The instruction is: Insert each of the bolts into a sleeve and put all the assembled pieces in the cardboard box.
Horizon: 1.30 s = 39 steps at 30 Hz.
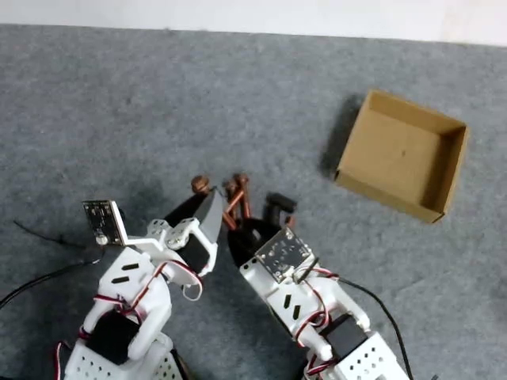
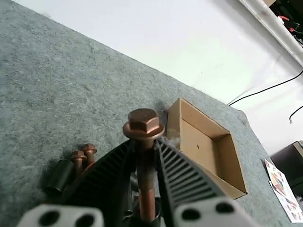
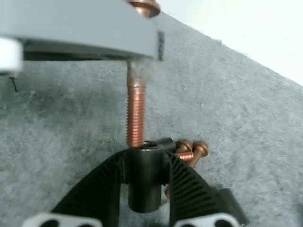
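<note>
My left gripper [image 2: 145, 142] is shut on a copper bolt [image 2: 144, 126], hex head up; from above it sits at the carpet's middle [image 1: 207, 198]. My right gripper [image 3: 146, 160] is shut on a black sleeve [image 3: 144, 182], right beside the left one [image 1: 244, 231]. The bolt's threaded shaft [image 3: 136, 113] hangs upright with its tip at the sleeve's open mouth. At least three loose bolts [image 1: 237, 195] lie just beyond the grippers, with two more black sleeves beside them. The open cardboard box [image 1: 380, 188] stands at the far right, with nothing visible inside.
Grey carpet [image 1: 119, 119] covers the table, with bare room on the left and between the grippers and the box. A white wall strip [image 1: 253, 16] runs along the far edge. Black cables [image 1: 40, 237] trail near the left arm's base.
</note>
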Motion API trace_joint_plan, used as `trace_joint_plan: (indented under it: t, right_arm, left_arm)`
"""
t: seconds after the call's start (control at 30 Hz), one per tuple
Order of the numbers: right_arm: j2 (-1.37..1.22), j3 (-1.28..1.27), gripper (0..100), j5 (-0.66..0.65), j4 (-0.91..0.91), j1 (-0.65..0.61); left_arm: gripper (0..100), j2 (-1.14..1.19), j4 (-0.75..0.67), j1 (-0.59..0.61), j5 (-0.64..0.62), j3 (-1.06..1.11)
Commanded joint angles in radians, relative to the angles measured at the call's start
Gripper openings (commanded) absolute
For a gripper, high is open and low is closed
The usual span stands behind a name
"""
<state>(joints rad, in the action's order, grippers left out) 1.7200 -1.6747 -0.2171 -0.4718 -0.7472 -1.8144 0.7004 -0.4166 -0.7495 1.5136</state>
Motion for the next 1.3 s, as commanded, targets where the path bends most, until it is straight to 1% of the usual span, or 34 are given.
trace_joint_plan:
  t: [0.0,0.77,0.83,0.93,1.03,1.17,1.27]
  right_arm:
    - [0.025,-0.156,0.5,-0.008,0.008,-0.013]
    - [0.027,-0.156,0.5,-0.008,0.005,-0.013]
    - [0.027,-0.156,0.5,-0.009,0.005,-0.019]
    - [0.027,-0.156,0.5,-0.029,0.007,-0.036]
    - [0.027,-0.156,0.5,-0.089,0.008,-0.039]
    - [0.027,-0.156,0.5,-0.091,0.010,-0.038]
    - [0.027,-0.156,0.5,-0.094,0.010,-0.036]
  left_arm:
    - [1,0.001,-0.020,-0.019,-0.049,0.013]
    - [1,0.001,-0.044,0.002,-0.051,0.036]
    - [1,0.001,-0.074,0.036,-0.052,0.039]
    - [1,0.001,-0.161,0.093,-0.092,0.091]
    - [1,0.001,-0.184,0.093,-0.097,0.113]
    - [1,0.001,-0.183,0.091,-0.097,0.113]
    - [1,0.001,-0.183,0.054,-0.095,0.113]
